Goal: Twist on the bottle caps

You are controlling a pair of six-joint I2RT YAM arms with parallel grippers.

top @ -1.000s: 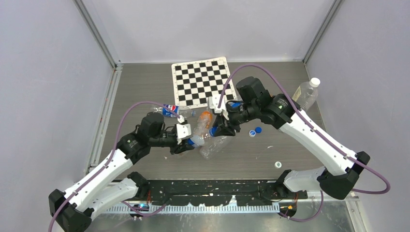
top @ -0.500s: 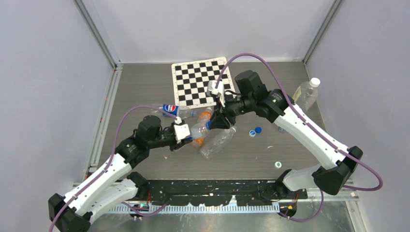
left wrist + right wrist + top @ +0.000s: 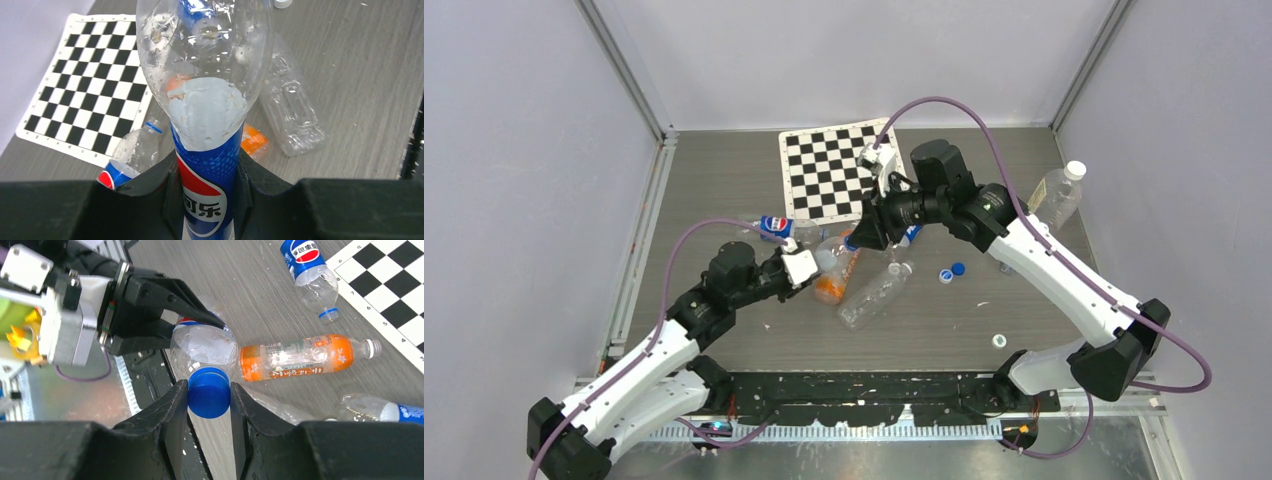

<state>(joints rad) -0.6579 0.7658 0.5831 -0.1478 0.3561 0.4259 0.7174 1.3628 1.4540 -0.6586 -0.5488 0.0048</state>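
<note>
The left end effector [image 3: 207,165] was closed on the labelled lower body of a clear Pepsi bottle [image 3: 205,95]. In the top view, the neck of this bottle pointed toward 2 o'clock.

A second Pepsi bottle [image 3: 307,265] lay on the tabletop [image 3: 724,180] at 10 o'clock from the left end effector, beside the near left corner of the checkerboard [image 3: 834,170]. The checkerboard occupied the 12 o'clock side of the tabletop. An orange bottle [image 3: 280,360] lay on its side beneath the held bottle. A crushed clear bottle [image 3: 874,293] lay at 4 o'clock from the held bottle.

The blue cap [image 3: 209,395] sat on the neck of the held bottle. The right end effector [image 3: 209,390] was clamped on this cap, one finger on each side.

Two loose blue caps [image 3: 958,268] lay just beside each other on the tabletop, at 3 o'clock from the crushed clear bottle. A white cap [image 3: 999,340] lay alone at 5 o'clock from them, near the front edge. A capped clear bottle [image 3: 1057,195] was located at 2 o'clock on the tabletop, near the right wall, well apart from both end effectors.
</note>
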